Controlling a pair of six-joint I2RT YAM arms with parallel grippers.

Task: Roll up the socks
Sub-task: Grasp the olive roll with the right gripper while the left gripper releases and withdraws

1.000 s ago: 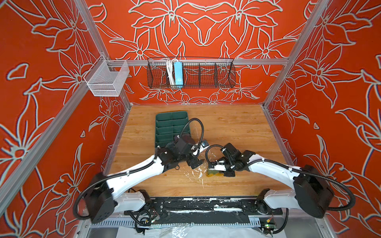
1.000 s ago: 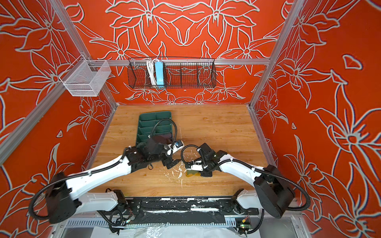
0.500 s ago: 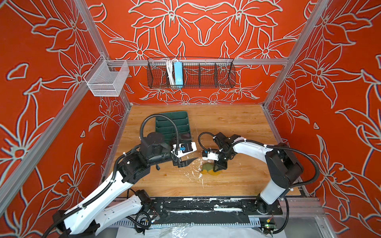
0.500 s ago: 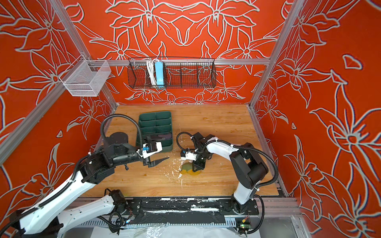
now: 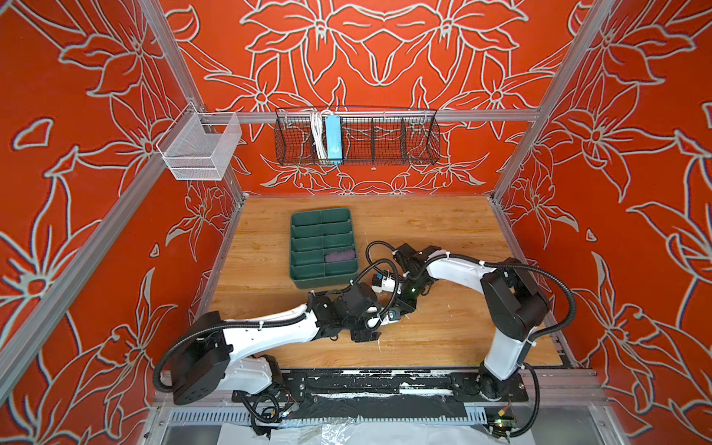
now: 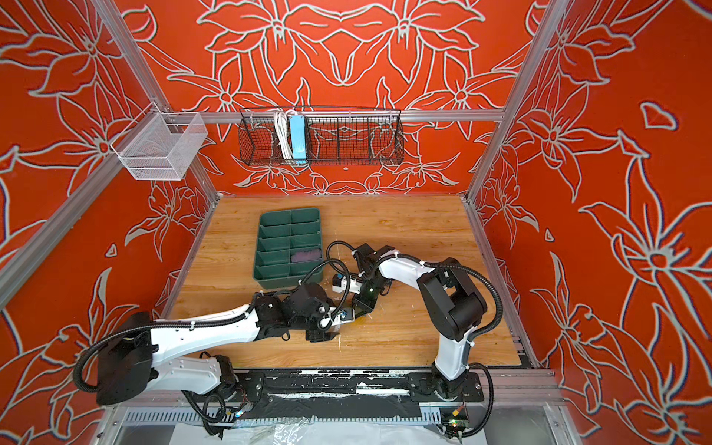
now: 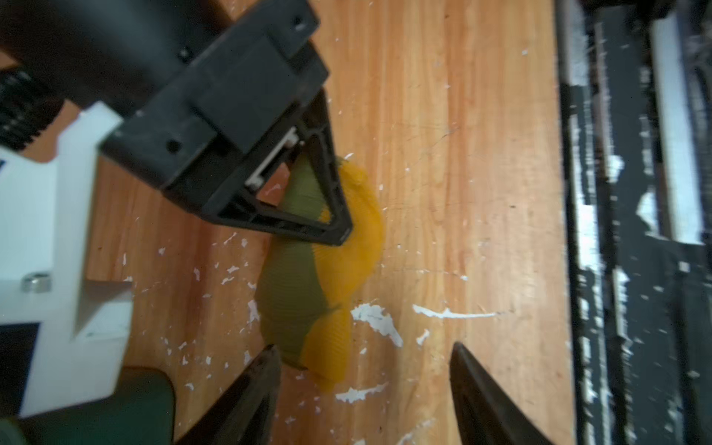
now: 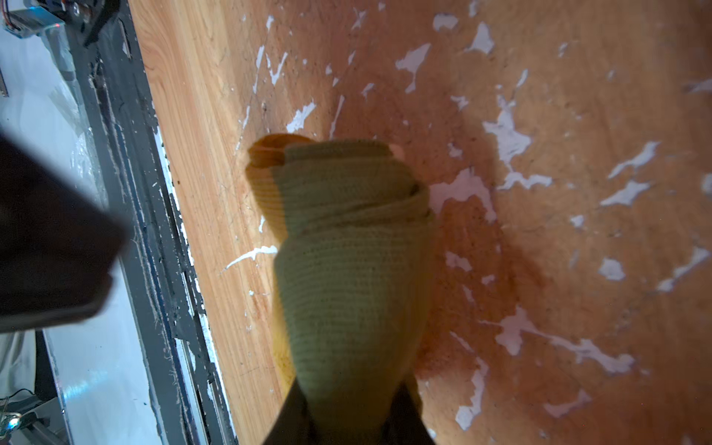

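Presently on record, item by item.

Olive green sock (image 8: 346,250): mustard toe and heel, partly wound into a loose bundle. The right gripper (image 7: 342,232) pinches one end, its two black fingers pressed together on the fabric. In both top views the sock lies at lower centre of the frame, below and right of the tray, almost wholly covered by the two wrists. Whether it rests on the wood or hangs just above it cannot be told.

Left gripper (image 7: 364,362): jaws spread, nothing pinched. The sock's free mustard end lies between them, close to one fingertip (image 7: 266,366) and well apart from the other.

Purple sock (image 5: 340,255): a bundled lump in the tray's right-hand column, second compartment up from the lower end. It shows in both top views.

Tray (image 5: 308,283): dark green plastic, divided into two columns of five, standing left of centre on the table.

Table (image 5: 443,231): light wood grain, with white scuffs around the olive green sock.

Wire basket (image 5: 385,138): black, hung on the back wall at upper centre. It holds a blue power strip (image 5: 333,136) beside a white cord.

Mesh basket (image 5: 200,148): white, hung on the frame rail at upper left.

Arms: the left enters from lower left, the right from lower right. Their wrists meet just below the tray's lower right corner.
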